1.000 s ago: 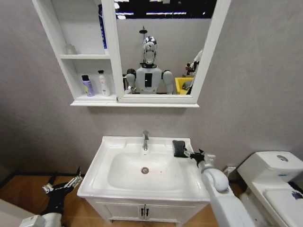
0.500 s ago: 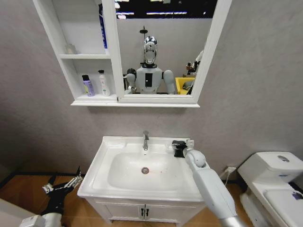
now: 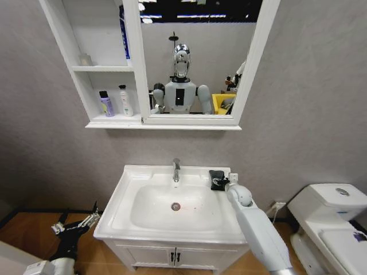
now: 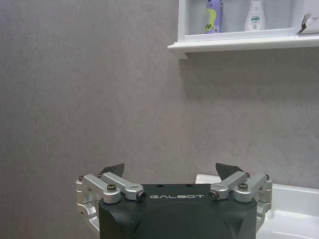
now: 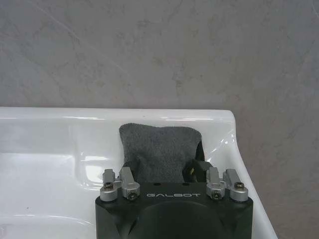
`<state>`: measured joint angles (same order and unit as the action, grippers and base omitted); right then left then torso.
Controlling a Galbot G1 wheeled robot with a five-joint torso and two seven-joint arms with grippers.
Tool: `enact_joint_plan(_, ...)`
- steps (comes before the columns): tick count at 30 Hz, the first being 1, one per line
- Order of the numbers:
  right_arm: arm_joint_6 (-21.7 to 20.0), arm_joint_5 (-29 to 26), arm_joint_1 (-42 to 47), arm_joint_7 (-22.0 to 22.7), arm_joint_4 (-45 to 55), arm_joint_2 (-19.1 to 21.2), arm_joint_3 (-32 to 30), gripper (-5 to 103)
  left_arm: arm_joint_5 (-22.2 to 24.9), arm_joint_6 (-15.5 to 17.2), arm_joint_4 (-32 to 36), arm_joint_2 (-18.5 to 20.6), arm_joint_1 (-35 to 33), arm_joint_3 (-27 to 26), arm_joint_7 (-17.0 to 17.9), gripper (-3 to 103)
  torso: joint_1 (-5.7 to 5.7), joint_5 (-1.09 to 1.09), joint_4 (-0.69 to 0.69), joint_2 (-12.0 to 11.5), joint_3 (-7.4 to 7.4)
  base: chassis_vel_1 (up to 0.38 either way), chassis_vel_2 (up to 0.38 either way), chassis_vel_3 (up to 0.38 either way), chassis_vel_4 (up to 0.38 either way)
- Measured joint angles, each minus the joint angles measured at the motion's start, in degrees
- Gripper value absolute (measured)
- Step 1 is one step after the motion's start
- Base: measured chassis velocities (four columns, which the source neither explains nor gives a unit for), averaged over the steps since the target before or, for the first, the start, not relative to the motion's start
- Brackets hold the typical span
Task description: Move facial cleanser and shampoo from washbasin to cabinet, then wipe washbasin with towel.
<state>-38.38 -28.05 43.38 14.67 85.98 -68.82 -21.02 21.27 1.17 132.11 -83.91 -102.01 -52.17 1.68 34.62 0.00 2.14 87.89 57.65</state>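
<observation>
R gripper (image 5: 164, 172) on towel (image 5: 160, 149) at washbasin (image 3: 129, 189) back-right corner, fingers straddling it, not yet pinched. L gripper (image 4: 170, 172) parked low, spread.

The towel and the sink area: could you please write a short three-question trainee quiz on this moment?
1. True or false: the towel lies in the bowl.
2. Which hand is at the towel? A) left B) right
3. Fill in: two bottles stand on the cabinet's ____ shelf.

Key: 1. False; it lies on the washbasin rim, at the back right corner. 2. B; the right hand straddles it, open, while the left hand hangs low beside the washbasin. 3. Bottom.
</observation>
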Motion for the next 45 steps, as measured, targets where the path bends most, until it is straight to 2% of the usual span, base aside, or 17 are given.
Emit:
enact_joint_plan(2, -0.1, 0.0, -0.2, 0.1, 0.0, 0.0, 0.1, 62, 0.0, 0.0, 0.0, 0.0, 0.0, 0.0, 0.0, 100, 0.01, 0.0, 0.0, 0.0, 0.0, 0.0, 0.0, 0.0, 0.0)
enact_joint_plan(3, -0.3, -0.1, -0.6, 0.2, -0.2, 0.1, 0.2, 51, 0.0, 0.0, 0.0, 0.0, 0.0, 0.0, 0.0, 100, 0.0, -0.01, 0.01, 0.0, 0.0, 0.0, 0.0, 0.0, 0.0)
enact_joint_plan(4, -0.3, -0.1, -0.6, 0.2, -0.2, 0.1, 0.2, 51, 0.0, 0.0, 0.0, 0.0, 0.0, 0.0, 0.0, 100, 0.0, -0.01, 0.01, 0.0, 0.0, 0.0, 0.0, 0.0, 0.0)
enact_joint_plan(9, -0.5, -0.2, -0.5, 0.7, -0.3, -0.4, 0.2, 29, 0.0, 0.0, 0.0, 0.0, 0.0, 0.0, 0.0, 100, 0.0, 0.0, 0.01, 0.0, 0.0, 0.0, 0.0, 0.0, 0.0)
enact_joint_plan(10, -0.5, -0.2, -0.5, 0.7, -0.3, -0.4, 0.2, 29, 0.0, 0.0, 0.0, 0.0, 0.0, 0.0, 0.0, 100, 0.0, 0.0, 0.01, 0.0, 0.0, 0.0, 0.0, 0.0, 0.0)
enact_joint_plan(12, -0.5, -0.2, 0.7, 0.7, 0.3, -0.5, -0.1, 16, 0.0, 0.0, 0.0, 0.0, 0.0, 0.0, 0.0, 100, 0.0, 0.0, 0.0, 0.0, 0.0, 0.0, 0.0, 0.0, 0.0)
enact_joint_plan(13, -0.5, -0.2, 0.7, 0.7, 0.3, -0.5, -0.1, 16, 0.0, 0.0, 0.0, 0.0, 0.0, 0.0, 0.0, 100, 0.0, 0.0, 0.0, 0.0, 0.0, 0.0, 0.0, 0.0, 0.0)
enact_joint_plan(16, -0.4, 0.0, 2.1, 0.6, 1.4, -0.4, -0.9, 28, 0.0, 0.0, 0.0, 0.0, 0.0, 0.0, 0.0, 100, 0.0, 0.0, -0.01, 0.0, 0.0, 0.0, 0.0, 0.0, 0.0)
enact_joint_plan(18, -0.3, 0.1, 2.4, 0.5, 1.6, -0.3, -1.2, 28, 0.0, 0.0, 0.0, 0.0, 0.0, 0.0, 0.0, 100, 0.0, 0.0, 0.0, 0.0, 0.0, 0.0, 0.0, 0.0, 0.0)
enact_joint_plan(21, 0.5, 0.3, 3.1, -0.2, 2.3, 0.4, -1.9, 44, 0.0, 0.0, 0.0, 0.0, 0.0, 0.0, 0.0, 100, 0.0, 0.0, -0.01, 0.0, 0.0, 0.0, 0.0, 0.0, 0.0)
enact_joint_plan(27, 1.0, 0.7, 4.0, -0.6, 3.2, 1.0, -2.5, 61, 0.0, 0.0, 0.0, 0.0, 0.0, 0.0, 0.0, 100, 0.01, 0.0, -0.01, 0.0, 0.0, 0.0, 0.0, 0.0, 0.0)
enact_joint_plan(29, 1.2, 0.7, 4.2, -0.6, 3.1, 1.0, -2.5, 71, 0.0, 0.0, 0.0, 0.0, 0.0, 0.0, 0.0, 100, 0.0, 0.0, -0.01, 0.0, 0.0, 0.0, 0.0, 0.0, 0.0)
enact_joint_plan(30, 1.2, 0.7, 4.2, -0.6, 3.1, 1.0, -2.5, 71, 0.0, 0.0, 0.0, 0.0, 0.0, 0.0, 0.0, 100, 0.0, 0.0, -0.01, 0.0, 0.0, 0.0, 0.0, 0.0, 0.0)
enact_joint_plan(33, 1.4, 0.6, 4.2, -0.7, 2.5, 0.6, -2.1, 88, 0.0, 0.0, 0.0, 0.0, 0.0, 0.0, 0.0, 100, 0.0, 0.0, 0.0, 0.0, 0.0, 0.0, 0.0, 0.0, 0.0)
enact_joint_plan(36, 1.4, 0.6, 3.8, -0.8, 2.1, 0.4, -1.8, 97, 0.0, 0.0, 0.0, 0.0, 0.0, 0.0, 0.0, 100, 0.0, -0.01, 0.0, 0.0, 0.0, 0.0, 0.0, 0.0, 0.0)
enact_joint_plan(42, 1.4, 0.2, 3.1, -1.0, 1.3, 0.2, -1.3, 103, 0.0, 0.0, 0.0, 0.0, 0.0, 0.0, 0.0, 100, 0.01, 0.0, 0.0, 0.0, 0.0, 0.0, 0.0, 0.0, 0.0)
enact_joint_plan(45, 1.4, 0.1, 3.0, -1.1, 1.0, 0.1, -1.2, 90, 0.0, 0.0, 0.0, 0.0, 0.0, 0.0, 0.0, 100, 0.01, 0.0, 0.0, 0.0, 0.0, 0.0, 0.0, 0.0, 0.0)
